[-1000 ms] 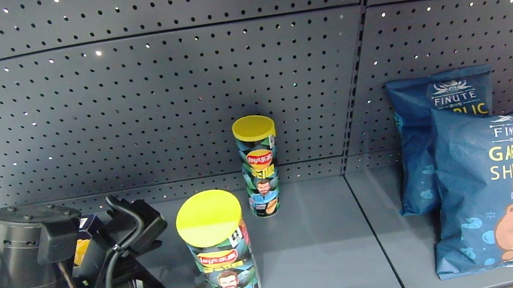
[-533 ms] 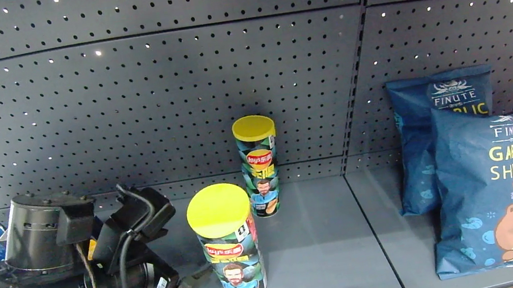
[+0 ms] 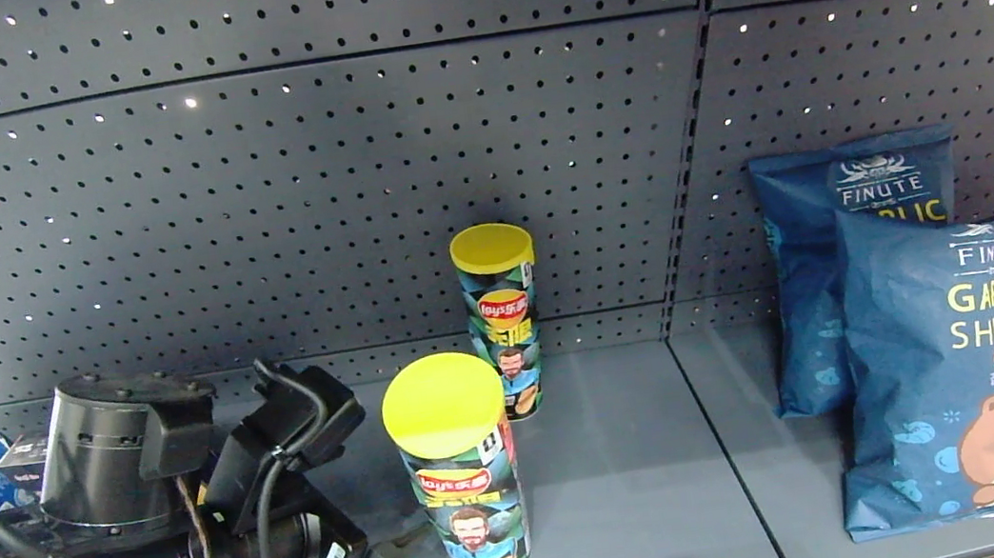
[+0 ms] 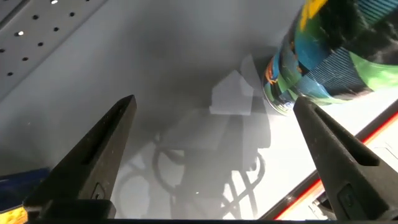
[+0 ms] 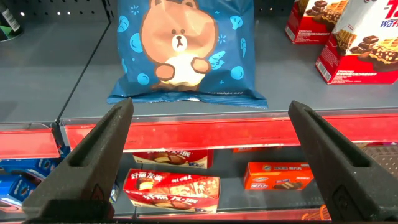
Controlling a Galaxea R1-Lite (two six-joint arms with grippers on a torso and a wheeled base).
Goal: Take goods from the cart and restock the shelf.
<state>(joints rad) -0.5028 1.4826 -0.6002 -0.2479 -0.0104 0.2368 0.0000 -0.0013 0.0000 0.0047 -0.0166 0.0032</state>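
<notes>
- 2 chip cans with yellow lids stood upright on the grey shelf (image 3: 621, 493). The front can (image 3: 463, 475) was near the shelf's front edge, and the rear can (image 3: 503, 321) was just behind it, close to the pegboard wall (image 3: 257, 205).
- My left hand (image 4: 214, 102) lay low over the shelf, just left of the front can, with its fingers spread wide and nothing between them. The can's base stood right by 1 fingertip, and I could not tell whether they touched.
- My right hand (image 5: 211, 104) hung in front of the shelf's red edge strip (image 5: 186, 134), fingers wide apart and empty.
- 2 blue snack bags leaned on the right part of the shelf. The front bag (image 3: 961, 372), with a bear drawing, overlapped the rear bag (image 3: 823, 274).
- Red-and-white boxes (image 5: 354, 37) stood to the right of the bags.
- Flat boxes (image 5: 171, 190) lay on the level below.
</notes>
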